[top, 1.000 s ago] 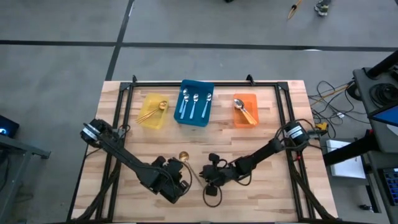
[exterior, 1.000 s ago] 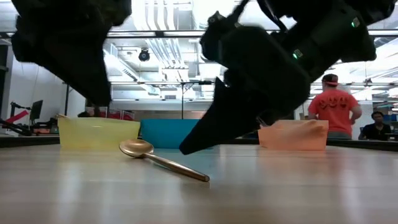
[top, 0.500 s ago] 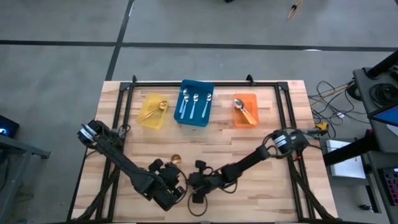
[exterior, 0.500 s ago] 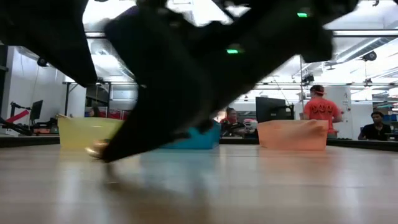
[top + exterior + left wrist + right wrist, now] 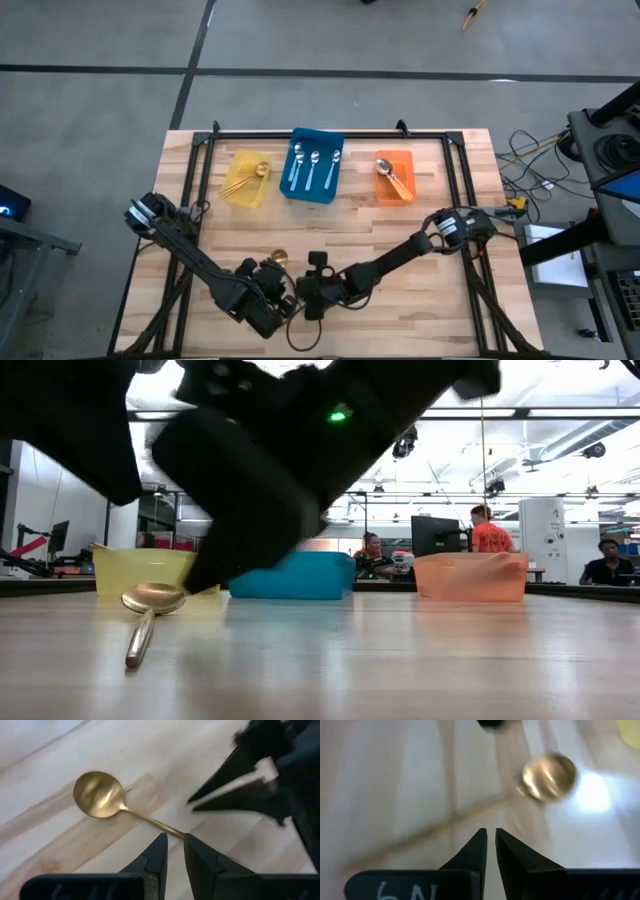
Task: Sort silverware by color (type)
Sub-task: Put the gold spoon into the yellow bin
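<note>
- Three bins sit in a row at the far side of the table (image 5: 430, 215), seen from above: a yellow bin (image 5: 245, 178) with gold spoons (image 5: 243, 179) in it, a blue bin (image 5: 312, 166) holding silver spoons (image 5: 312, 168), and an orange bin (image 5: 395, 177) with orange-handled spoons (image 5: 394, 179). One loose gold spoon (image 5: 278, 258) lies on the bare wood near the front edge, its bowl just showing beside the arms. The left gripper (image 5: 276, 296) and the right gripper (image 5: 309, 296) are both over that spot, close together.
- From table height, the loose spoon lies flat on the wood, bowl toward the yellow bin, handle pointing at the camera. Dark arm parts fill the upper part of the view. People stand and sit in the room beyond the bins.
- From the left wrist, the left gripper's fingers (image 5: 152, 860) stand nearly shut with only a thin gap, well above the spoon's handle; they do not pinch it. The other gripper's dark fingers come in from the side, tips close to the handle.
- From the right wrist, the right gripper's fingers (image 5: 475, 851) are almost together, over the wood beside the handle, gripping nothing that I can see.
</note>
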Controlling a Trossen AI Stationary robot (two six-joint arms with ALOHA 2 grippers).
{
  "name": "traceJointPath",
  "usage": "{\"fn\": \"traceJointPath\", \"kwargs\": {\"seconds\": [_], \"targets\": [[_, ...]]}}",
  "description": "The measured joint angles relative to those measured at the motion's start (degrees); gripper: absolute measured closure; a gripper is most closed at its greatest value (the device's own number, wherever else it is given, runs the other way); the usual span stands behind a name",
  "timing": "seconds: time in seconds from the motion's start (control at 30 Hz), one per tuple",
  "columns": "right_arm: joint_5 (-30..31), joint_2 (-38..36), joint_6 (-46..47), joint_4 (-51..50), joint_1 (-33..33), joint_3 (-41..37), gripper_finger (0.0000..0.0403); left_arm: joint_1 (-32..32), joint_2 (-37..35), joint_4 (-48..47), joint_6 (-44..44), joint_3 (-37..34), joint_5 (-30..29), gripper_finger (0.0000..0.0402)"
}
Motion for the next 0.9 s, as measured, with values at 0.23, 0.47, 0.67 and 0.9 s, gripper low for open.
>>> {"fn": "traceJointPath", "kwargs": {"seconds": [0.23,0.47,0.67,0.9], "targets": [[7.5,-4.4,0.8,-20.9,0.6,-0.2,0.0372,0.0,0.3,-0.3,-6.8,-1.0,0.6,0.0338],[14.8,-11.2,8.5,-39.7,0.6,-1.6,0.0372,0.2,0.3,-0.1,-11.2,-1.6,-3.2,0.0283],[13.5,-18.7,8.4,-44.1,0.7,-4.7,0.0372,0.2,0.3,0.0,-14.2,-1.9,-6.9,0.0241],[11.5,-29.4,7.7,-43.6,0.6,-10.0,0.0372,0.4,1.4,0.1,-19.5,-2.4,-7.3,0.022]]}}
